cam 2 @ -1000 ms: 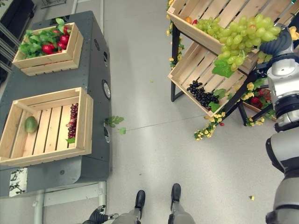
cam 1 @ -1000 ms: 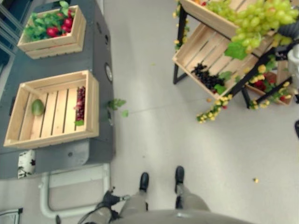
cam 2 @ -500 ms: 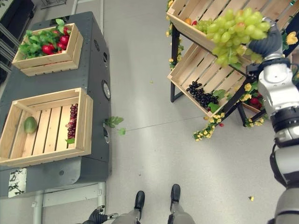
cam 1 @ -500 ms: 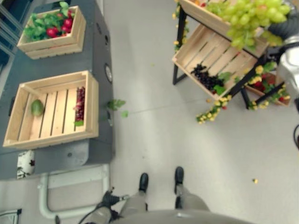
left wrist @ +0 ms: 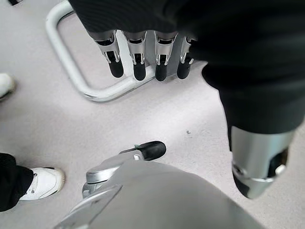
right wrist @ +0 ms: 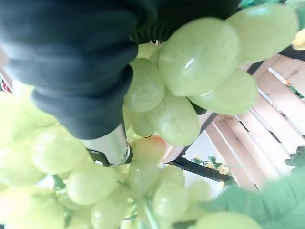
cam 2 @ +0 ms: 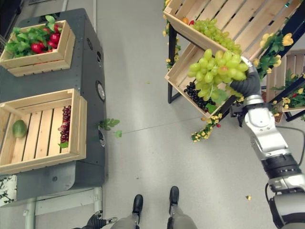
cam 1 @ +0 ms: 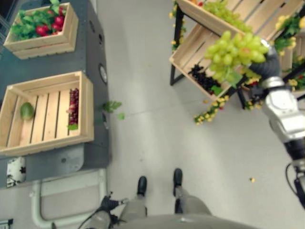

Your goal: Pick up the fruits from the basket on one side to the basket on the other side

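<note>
My right hand curled round green grapes | bunch now lifted clear of rack, hanging in air | pick done; carry to crate remains | left hand relaxed, idle.

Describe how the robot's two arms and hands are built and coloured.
The right hand wears a dark ribbed cover over its back and wrist, above a silver-grey forearm of smooth blocky segments joined by a black ringed band. In its wrist view, the left hand has silver fingers with dark rounded tips in a row, a thick silver thumb set apart, and the same dark cover.
</note>
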You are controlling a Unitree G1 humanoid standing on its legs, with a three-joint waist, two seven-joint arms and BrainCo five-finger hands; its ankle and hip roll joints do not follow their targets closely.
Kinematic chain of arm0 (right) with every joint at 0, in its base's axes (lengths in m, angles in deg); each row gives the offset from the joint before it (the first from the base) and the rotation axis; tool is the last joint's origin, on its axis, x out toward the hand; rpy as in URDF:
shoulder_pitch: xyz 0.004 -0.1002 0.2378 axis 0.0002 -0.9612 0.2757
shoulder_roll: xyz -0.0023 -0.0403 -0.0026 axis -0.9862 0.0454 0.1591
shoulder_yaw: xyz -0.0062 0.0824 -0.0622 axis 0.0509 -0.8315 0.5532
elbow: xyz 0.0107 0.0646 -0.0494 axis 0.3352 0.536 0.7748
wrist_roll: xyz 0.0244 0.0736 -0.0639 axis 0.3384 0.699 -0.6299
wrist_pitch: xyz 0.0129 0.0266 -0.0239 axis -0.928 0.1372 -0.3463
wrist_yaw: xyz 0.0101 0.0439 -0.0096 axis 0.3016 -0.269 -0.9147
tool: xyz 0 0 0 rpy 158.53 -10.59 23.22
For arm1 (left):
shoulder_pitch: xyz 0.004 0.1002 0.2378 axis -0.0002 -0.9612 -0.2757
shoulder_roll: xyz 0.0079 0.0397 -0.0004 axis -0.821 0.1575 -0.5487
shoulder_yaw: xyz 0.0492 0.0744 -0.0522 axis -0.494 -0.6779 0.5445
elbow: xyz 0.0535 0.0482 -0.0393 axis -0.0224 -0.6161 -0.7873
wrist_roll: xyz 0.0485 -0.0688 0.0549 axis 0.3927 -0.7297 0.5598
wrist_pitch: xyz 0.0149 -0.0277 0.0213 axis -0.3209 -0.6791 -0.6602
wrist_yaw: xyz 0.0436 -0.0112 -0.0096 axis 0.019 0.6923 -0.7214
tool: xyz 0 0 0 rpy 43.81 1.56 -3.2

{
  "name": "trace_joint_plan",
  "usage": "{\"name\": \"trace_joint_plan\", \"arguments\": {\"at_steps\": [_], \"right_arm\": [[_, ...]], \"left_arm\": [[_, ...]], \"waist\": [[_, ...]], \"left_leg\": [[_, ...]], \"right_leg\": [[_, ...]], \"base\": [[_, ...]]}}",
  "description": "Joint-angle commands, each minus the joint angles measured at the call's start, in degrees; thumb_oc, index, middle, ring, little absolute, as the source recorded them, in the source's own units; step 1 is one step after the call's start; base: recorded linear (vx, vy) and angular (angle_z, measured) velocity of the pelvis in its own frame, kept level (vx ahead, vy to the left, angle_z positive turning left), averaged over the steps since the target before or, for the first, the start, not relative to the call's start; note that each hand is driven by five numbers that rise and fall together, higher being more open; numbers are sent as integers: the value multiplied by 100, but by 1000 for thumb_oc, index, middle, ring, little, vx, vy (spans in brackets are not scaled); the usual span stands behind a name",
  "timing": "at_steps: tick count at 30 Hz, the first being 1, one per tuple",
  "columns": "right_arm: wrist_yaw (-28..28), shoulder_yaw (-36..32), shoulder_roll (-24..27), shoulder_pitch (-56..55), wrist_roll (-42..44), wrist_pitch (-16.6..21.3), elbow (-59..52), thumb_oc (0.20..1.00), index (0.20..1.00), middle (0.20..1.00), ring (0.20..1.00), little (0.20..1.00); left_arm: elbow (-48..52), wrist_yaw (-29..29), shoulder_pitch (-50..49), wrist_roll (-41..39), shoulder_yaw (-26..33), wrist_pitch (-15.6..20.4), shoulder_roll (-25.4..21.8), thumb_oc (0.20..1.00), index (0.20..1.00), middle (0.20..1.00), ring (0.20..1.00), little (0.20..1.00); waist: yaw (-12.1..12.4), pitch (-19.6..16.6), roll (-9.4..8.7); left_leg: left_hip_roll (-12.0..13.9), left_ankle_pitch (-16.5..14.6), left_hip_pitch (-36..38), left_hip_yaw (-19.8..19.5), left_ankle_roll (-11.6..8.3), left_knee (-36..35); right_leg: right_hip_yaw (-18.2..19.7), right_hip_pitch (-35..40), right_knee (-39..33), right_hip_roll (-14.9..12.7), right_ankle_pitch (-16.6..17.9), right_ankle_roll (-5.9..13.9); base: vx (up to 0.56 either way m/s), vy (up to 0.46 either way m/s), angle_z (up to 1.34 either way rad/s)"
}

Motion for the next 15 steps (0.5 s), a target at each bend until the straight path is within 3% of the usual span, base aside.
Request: {"name": "trace_joint_plan", "arguments": {"at_steps": [1, 15], "right_arm": [[-28, -421, -64, 56, -172, 512, -562, 200, 200, 200, 200, 200], [106, -190, -216, -25, -318, 325, -939, 200, 200, 200, 200, 200]], "left_arm": [[-343, -39, -167, 321, -170, -16, 373, 1000, 1000, 1000, 1000, 1000], [-353, -95, -303, 160, 171, -83, 294, 1000, 1000, 1000, 1000, 1000]], "waist": [[66, -445, -240], [87, -553, -246]], "left_leg": [[-258, -67, -40, -144, 40, 1], [-224, -163, 241, -106, 20, 46]], "right_leg": [[-38, 230, 29, -54, -602, 533], [-21, 509, 29, 27, -713, 455]], "base": [[-4, 16, -5], [3, -23, -3]]}}
